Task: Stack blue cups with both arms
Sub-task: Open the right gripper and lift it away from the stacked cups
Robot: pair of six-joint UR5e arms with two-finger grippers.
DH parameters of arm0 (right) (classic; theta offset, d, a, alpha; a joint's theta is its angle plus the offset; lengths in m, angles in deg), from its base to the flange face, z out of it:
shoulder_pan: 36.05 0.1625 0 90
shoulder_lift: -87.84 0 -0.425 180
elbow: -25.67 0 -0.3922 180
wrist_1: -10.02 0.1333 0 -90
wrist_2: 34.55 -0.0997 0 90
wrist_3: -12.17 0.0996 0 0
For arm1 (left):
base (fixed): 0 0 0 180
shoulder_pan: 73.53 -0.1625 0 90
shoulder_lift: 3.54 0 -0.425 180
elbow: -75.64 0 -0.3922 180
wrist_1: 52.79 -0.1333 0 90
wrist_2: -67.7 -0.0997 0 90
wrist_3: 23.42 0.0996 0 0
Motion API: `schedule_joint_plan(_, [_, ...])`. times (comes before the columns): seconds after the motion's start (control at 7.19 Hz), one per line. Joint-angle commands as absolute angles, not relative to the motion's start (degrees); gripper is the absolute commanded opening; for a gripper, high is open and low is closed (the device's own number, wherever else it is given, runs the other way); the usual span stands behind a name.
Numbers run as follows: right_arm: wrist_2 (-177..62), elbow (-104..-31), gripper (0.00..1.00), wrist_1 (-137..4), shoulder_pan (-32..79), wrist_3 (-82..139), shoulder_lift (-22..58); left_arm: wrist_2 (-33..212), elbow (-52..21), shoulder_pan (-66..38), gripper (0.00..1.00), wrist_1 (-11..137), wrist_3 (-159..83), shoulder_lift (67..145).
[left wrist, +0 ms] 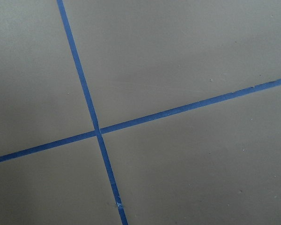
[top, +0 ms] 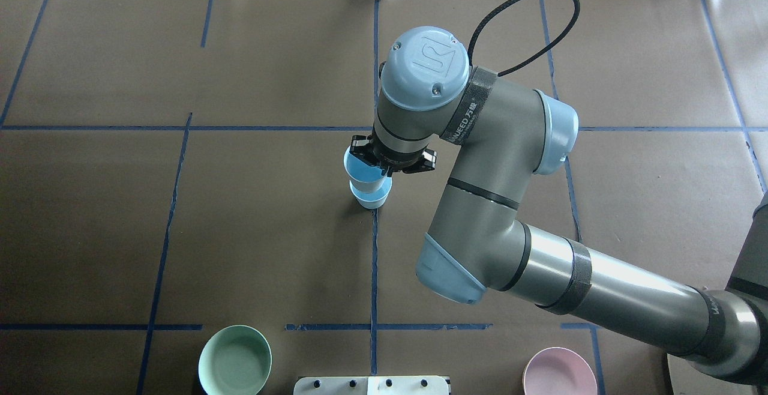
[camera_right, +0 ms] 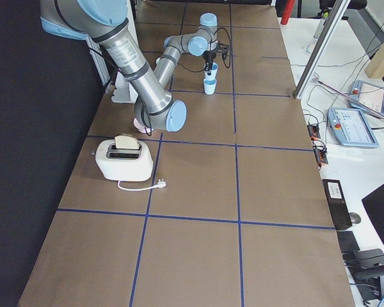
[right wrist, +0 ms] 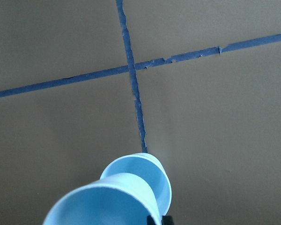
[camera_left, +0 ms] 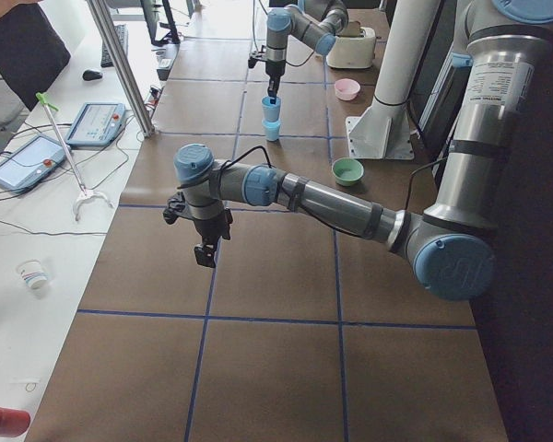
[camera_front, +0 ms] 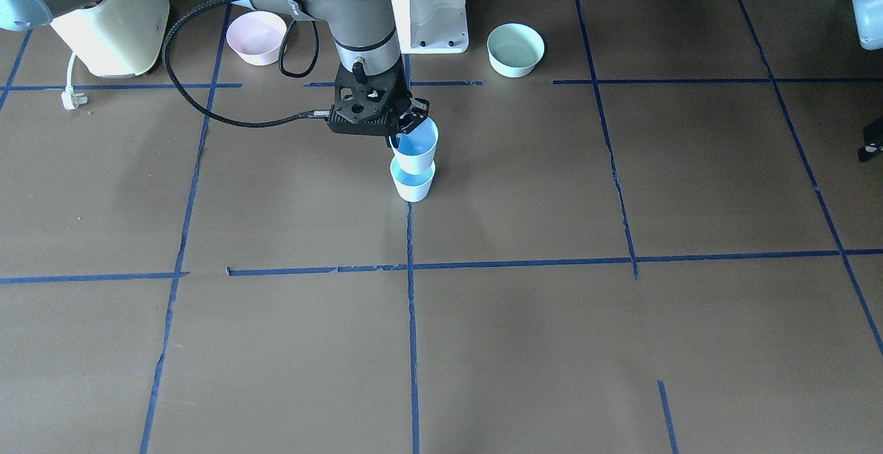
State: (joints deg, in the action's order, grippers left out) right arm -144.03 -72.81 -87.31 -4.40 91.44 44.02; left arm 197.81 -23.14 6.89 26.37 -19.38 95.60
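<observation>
Two pale-blue cups are at the table's middle. The lower cup stands on the brown table by a blue tape line. The upper cup sits upright with its base in the lower cup's mouth. My right gripper is shut on the upper cup's rim, one finger inside it. Both cups show in the overhead view, upper and lower, and in the right wrist view, upper and lower. My left gripper hangs above bare table far from the cups; it is open.
A pink bowl and a mint-green bowl stand either side of the white pedestal. A cream toaster with a loose plug stands beyond the pink bowl. Blue tape lines cross the table.
</observation>
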Motion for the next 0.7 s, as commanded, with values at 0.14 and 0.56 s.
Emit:
schedule_joint_plan(0.14, [-143.97, -73.12, 1.00, -87.36, -4.40, 91.53, 43.81, 198.05, -23.14, 6.98, 1.00, 26.40, -19.38, 95.60])
schedule_joint_plan(0.56, [-143.36, -74.69, 1.00, -87.44, -3.80, 91.27, 43.55, 198.05, -23.06, 6.98, 1.00, 26.40, -19.38, 95.60])
